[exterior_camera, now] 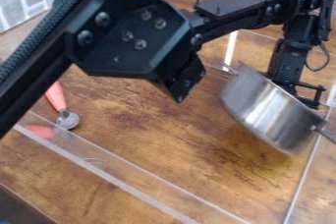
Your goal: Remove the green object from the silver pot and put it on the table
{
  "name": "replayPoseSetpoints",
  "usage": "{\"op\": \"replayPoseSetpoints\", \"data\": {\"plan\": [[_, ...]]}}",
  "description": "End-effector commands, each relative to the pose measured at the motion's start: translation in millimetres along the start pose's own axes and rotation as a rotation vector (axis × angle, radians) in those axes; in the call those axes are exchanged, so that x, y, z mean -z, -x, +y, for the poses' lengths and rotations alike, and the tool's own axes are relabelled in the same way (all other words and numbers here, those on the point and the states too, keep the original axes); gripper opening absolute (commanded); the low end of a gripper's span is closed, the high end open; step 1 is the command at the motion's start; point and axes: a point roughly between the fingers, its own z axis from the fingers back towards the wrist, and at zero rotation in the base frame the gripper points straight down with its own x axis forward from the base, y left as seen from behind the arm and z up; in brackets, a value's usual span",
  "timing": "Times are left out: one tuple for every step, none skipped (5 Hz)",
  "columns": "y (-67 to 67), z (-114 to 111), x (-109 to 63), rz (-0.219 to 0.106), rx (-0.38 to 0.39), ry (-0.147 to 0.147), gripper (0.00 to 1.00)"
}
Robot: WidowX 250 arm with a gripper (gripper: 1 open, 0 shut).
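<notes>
The green object cannot be seen: the pot's (272, 110) interior faces away from the camera, so whatever lies inside is hidden. The pot is tilted steeply, its rim lifted toward 1 o'clock and its shiny outer wall turned toward the camera; its right edge runs close to the frame border at 3 o'clock. The arm's big black housing fills the upper left and middle, covering part of the table (157, 159) and only the upper end of the red-handled spoon (59, 110), of which most of the handle and the bowl show at 9 o'clock.

From that housing the arm reaches toward 1 o'clock, then the wrist drops steeply down to the pot's far rim. The gripper (286, 76) sits at that rim, its tips lost behind the steel wall. Whether the jaws are parted or closed, and whether they grip anything, cannot be told.
</notes>
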Motion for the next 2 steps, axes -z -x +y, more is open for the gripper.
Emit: {"op": "replayPoseSetpoints", "data": {"plan": [[11.5, -3.9, -7.5, -0.009, 0.019, -0.011, 1.00], [14.3, -3.9, -5.3, 0.013, 0.027, -0.022, 1.00]]}}
